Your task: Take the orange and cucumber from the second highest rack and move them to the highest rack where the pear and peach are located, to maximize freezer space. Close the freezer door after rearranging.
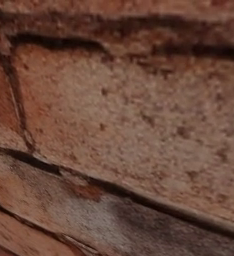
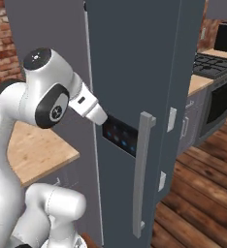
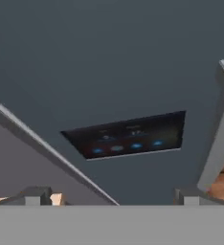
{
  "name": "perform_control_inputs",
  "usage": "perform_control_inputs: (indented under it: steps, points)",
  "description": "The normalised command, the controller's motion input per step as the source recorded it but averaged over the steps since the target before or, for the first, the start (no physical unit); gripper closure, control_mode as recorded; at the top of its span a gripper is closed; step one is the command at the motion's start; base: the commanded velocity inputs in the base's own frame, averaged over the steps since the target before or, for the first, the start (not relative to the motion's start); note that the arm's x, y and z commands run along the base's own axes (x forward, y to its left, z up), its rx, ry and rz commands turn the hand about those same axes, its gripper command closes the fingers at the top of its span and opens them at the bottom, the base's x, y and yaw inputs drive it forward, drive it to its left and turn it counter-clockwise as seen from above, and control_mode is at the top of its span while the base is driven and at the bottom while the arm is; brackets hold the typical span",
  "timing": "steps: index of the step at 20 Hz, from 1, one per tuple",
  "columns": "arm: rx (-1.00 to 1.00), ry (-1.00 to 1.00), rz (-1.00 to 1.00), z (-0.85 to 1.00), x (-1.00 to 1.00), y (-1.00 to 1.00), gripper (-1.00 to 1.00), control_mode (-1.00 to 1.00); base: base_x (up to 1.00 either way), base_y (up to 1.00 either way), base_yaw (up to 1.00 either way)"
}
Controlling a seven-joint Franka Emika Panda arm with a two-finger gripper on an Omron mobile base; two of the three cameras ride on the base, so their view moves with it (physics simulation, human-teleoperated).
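A wood-plank floor (image 2: 198, 193) is seen at lower right of the right base view, reddish-brown boards running diagonally. A tall dark grey freezer (image 2: 135, 72) is stood on it, door shut, a long grey vertical handle (image 2: 142, 174) fixed on the front and a dark control panel (image 2: 120, 137) with small blue lights set beside it. A light wooden counter (image 2: 35, 152) is seen left of the freezer, nothing resting on the visible part. A second wooden counter (image 2: 199, 83) is seen right of the freezer, with a dark stove (image 2: 215, 65) set just beyond it. Grey cabinet fronts (image 2: 188, 127) are mounted under that counter, down to the floor.
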Motion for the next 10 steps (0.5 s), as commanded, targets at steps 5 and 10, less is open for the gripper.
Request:
perform_control_inputs:
  steps: [5,10]
  points:
    - [0.25,-0.12,-0.08,0.0,0.51,-0.48,-1.0,-1.0,0.0,0.0,0.0]
    - [0.31,-0.02,-0.12,0.0,0.76,-0.45,-1.0,-1.0,0.0,0.0,0.0]
